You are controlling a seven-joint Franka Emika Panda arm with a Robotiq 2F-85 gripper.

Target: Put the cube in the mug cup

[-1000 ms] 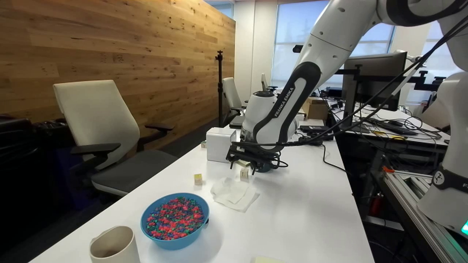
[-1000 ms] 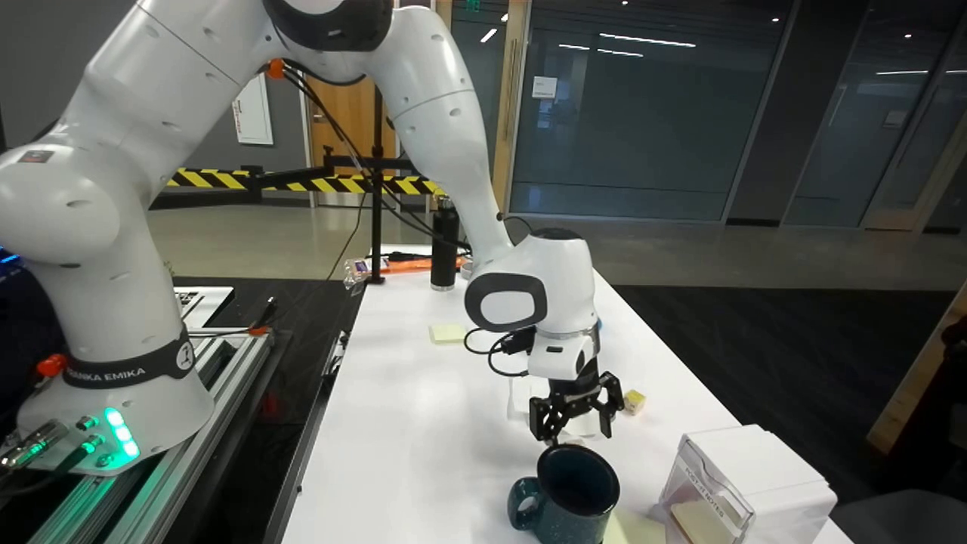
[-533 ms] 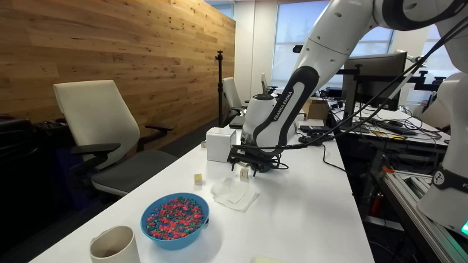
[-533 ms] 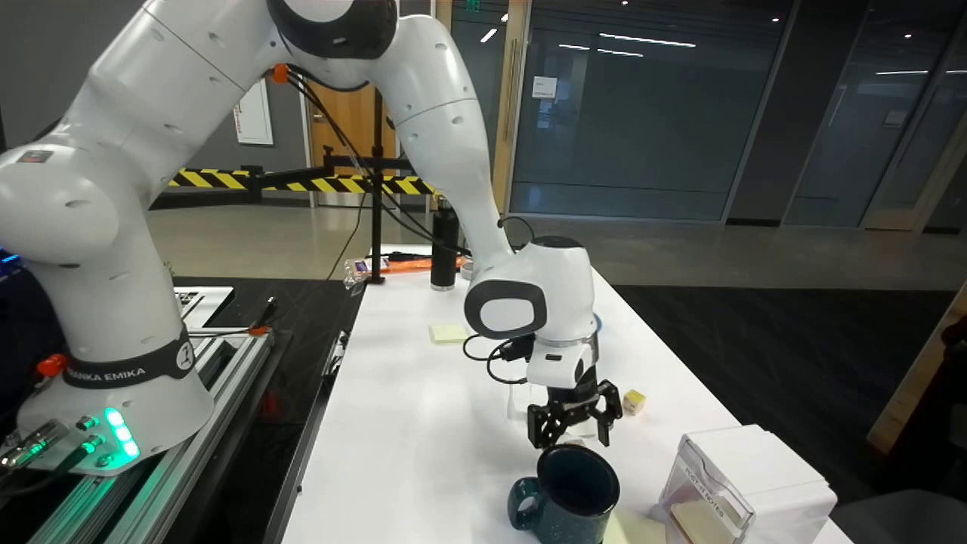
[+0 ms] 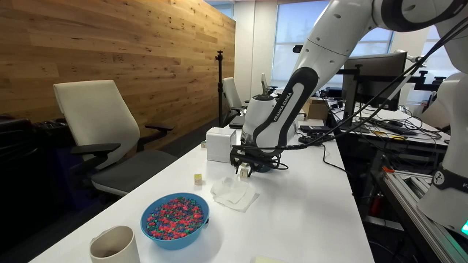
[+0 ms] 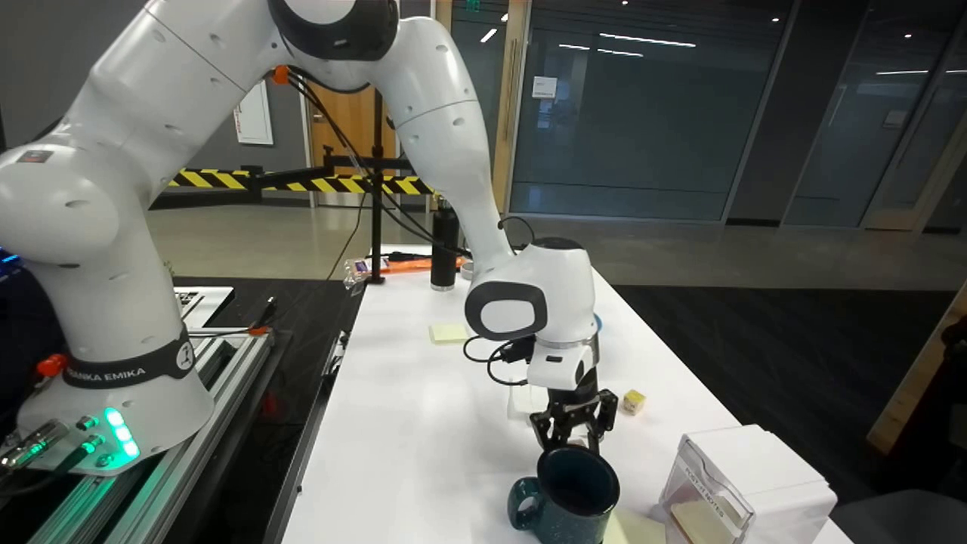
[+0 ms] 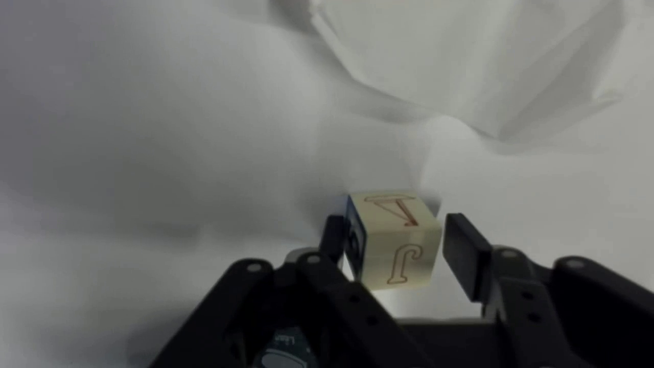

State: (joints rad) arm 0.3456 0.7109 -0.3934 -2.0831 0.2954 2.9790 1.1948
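The cube (image 7: pixel 401 248), a small cream block with outlined letters and one dark blue side, sits on the table. In the wrist view it stands between the pads of my gripper (image 7: pixel 397 247). The left pad is against or very near its blue side, and a narrow gap shows before the right pad (image 7: pixel 460 255). An exterior view shows the gripper (image 5: pixel 243 173) low around it. Close beside, the dark teal mug cup (image 6: pixel 574 521) stands upright with its handle (image 6: pixel 521 502) out to one side; in an exterior view the arm half hides the mug (image 5: pixel 265 169).
A white box (image 5: pixel 220 146) stands near the gripper. Crumpled tissue (image 5: pixel 234 197) and a yellow-topped block (image 5: pixel 197 179) lie nearby. Farther along are a blue bowl (image 5: pixel 179 244) of colourful bits and a tan cup (image 5: pixel 120 252). Sticky notes (image 6: pixel 634 529) lie beside the mug.
Over the first half second my gripper came down slightly over the cube. Since then its jaws have drawn in from wide to close around the cube. The mug and cube have not visibly moved.
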